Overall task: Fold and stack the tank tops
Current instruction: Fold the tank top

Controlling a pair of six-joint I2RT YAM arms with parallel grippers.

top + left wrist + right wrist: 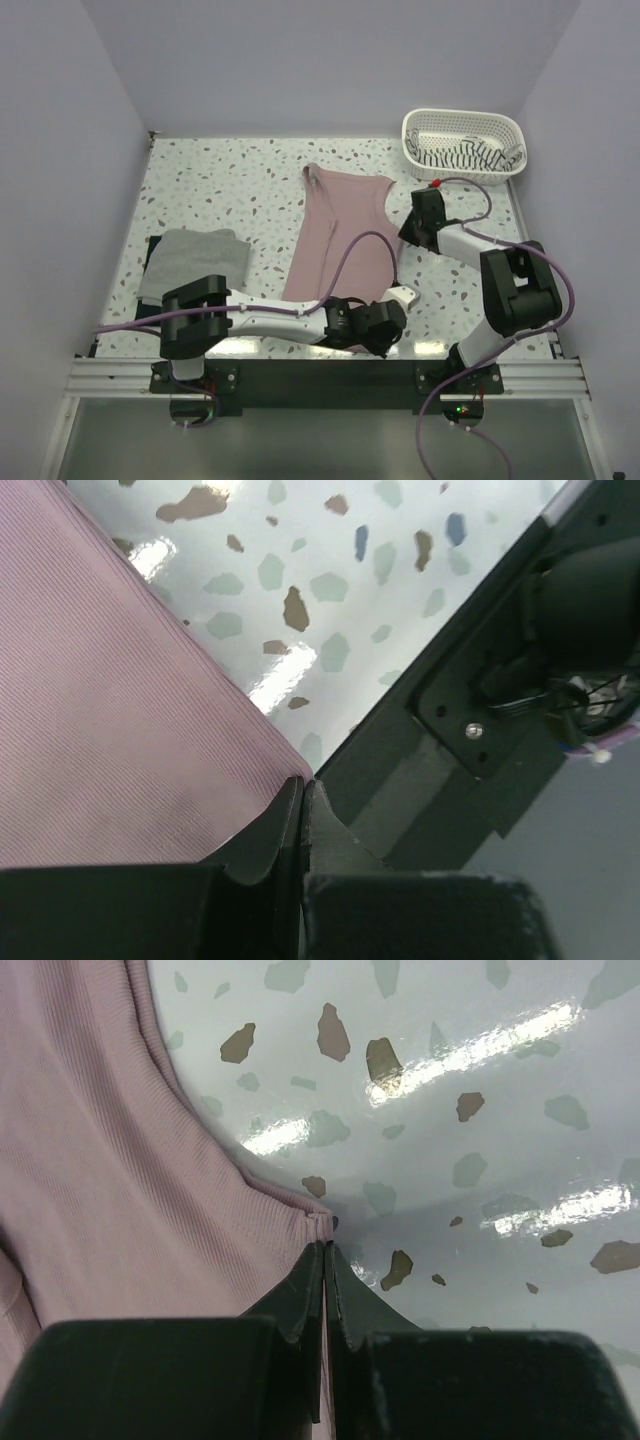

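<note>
A dusty pink tank top (340,235) lies with its left side folded in, in the middle of the table. My left gripper (385,325) is at its near right corner by the table's front edge; in the left wrist view the jaws (303,780) are shut on the corner of the pink cloth (120,730). My right gripper (410,232) is at the top's right edge, shut on a bunched bit of the pink hem (326,1222). A folded light grey tank top (195,262) rests at the left on a dark one (153,252). A striped top (465,155) lies in the basket.
The white lattice basket (508,130) stands at the back right corner. The speckled table (230,180) has walls on three sides. The black mounting rail (450,750) runs right beside my left gripper at the near edge.
</note>
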